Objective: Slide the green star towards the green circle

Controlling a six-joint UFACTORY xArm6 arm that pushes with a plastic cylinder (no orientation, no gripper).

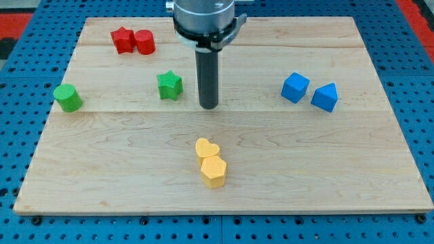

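Note:
The green star (169, 85) lies on the wooden board (305, 156), left of centre in the view's upper half. The green circle (68, 97) stands near the board's left edge, well to the left of the star and slightly lower. My tip (209, 106) rests on the board just to the right of the star and a little lower, with a small gap between them. The dark rod rises from it to the arm's grey head at the view's top.
A red star (123, 39) and a red cylinder (144, 42) touch at the top left. Two blue blocks (295, 87) (325, 97) sit at the right. A yellow heart (207, 148) and yellow hexagon (213, 171) touch at the bottom centre.

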